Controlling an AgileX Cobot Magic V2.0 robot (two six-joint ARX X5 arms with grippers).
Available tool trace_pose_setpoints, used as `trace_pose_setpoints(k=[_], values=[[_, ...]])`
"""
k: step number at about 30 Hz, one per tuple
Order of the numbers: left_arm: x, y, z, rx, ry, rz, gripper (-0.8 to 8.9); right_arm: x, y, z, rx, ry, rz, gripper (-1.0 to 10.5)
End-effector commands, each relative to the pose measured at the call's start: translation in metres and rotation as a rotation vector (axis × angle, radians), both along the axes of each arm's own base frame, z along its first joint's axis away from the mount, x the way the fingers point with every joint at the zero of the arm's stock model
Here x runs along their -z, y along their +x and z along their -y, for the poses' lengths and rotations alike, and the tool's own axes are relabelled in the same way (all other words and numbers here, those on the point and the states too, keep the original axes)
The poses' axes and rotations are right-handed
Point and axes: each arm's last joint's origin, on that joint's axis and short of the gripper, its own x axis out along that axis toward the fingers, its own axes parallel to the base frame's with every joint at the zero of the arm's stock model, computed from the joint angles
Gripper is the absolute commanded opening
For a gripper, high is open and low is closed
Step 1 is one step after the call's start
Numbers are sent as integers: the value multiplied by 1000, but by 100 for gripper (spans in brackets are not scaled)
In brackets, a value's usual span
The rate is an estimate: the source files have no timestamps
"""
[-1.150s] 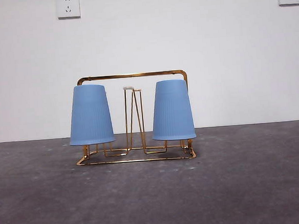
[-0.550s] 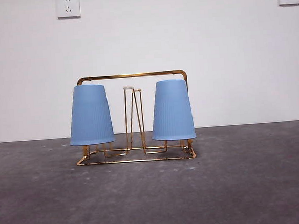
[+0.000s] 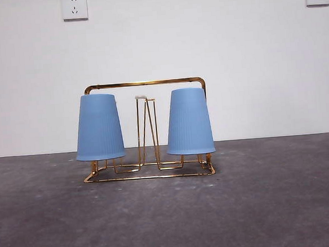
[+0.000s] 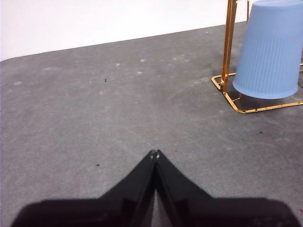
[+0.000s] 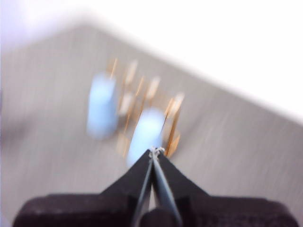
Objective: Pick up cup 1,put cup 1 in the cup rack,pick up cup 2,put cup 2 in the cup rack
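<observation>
Your left gripper is pinched closed on nothing, low over the bare table; ahead and off to one side, well apart, stands the cup rack with one cup upside down on it. Your right gripper is closed too, empty; its view is blurred; rack and both cups lie beyond its tips; the second cup hangs inverted as well.

Right wrist view smeared: rack and both cups only pale blurs. Left wrist view: rack and one cup cut off at the edge.
</observation>
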Motion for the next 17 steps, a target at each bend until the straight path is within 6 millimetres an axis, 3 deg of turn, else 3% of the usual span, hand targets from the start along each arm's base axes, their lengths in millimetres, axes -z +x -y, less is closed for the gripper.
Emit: trace_pose_setpoints(k=[1,6,17], values=[[3,0,0,-1,-11,-5,-3,12,-6,19,149,80,76,2],[3,0,0,-1,-11,-8,-3,61,-11,36,366,98,209,2],[3,0,0,-1,-11,-9,-3,170,4,39,410,142,307,2]])
